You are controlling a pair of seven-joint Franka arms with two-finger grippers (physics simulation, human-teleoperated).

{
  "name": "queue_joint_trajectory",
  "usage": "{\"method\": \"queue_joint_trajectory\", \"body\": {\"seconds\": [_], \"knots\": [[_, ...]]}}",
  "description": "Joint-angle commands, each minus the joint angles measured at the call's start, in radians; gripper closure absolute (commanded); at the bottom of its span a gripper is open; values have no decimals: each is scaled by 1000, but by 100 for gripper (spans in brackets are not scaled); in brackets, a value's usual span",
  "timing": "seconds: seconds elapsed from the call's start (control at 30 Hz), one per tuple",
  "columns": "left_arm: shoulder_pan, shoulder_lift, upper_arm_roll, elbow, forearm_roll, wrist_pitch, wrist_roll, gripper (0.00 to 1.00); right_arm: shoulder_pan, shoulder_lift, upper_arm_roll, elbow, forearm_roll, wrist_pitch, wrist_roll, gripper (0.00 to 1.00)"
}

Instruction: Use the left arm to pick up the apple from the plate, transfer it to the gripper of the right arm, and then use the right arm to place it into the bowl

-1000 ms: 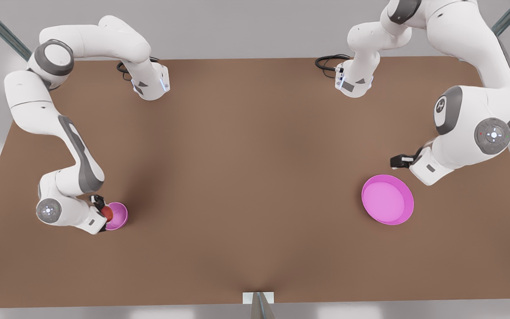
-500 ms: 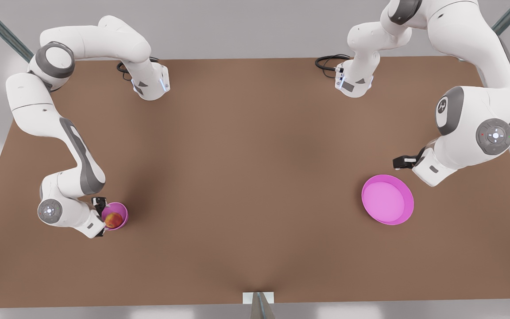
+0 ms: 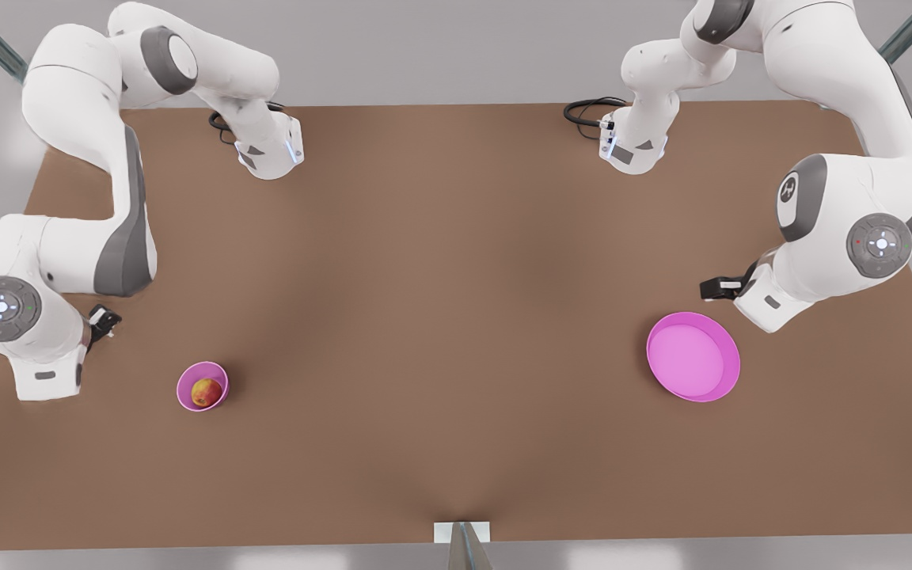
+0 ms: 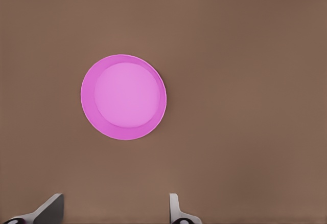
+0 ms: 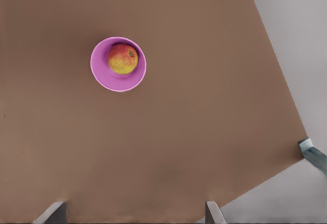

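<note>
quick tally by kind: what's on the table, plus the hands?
Apple: 1, the apple lying in the bowl
Bowl: 1, pink
Plate: 1, the pink plate, nothing on it
Hands: 2, the left hand above the plate and the right hand above the bowl, both open
Total: 5

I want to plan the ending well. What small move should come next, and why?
Probably none but parking the right gripper, now beside the bowl: the apple lies inside it, the plate near the left gripper is bare, both sets of jaws open.
</note>
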Motion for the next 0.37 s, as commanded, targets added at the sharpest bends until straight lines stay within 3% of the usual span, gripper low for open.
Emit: {"method": "queue_joint_trajectory", "body": {"seconds": [0.0, 0.2, 0.33], "knots": [[0, 2, 0, 0, 3, 20, -9, 0, 150, -177, -245, -161, 375, -115, 780, 0], [3, 30, 4, 0, 32, 108, -6, 0, 139, -280, -245, -295, 393, -20, 821, 0], [1, 23, -3, 7, 22, -6, -9, 0, 136, -289, -245, -295, 406, -20, 821, 0]]}}
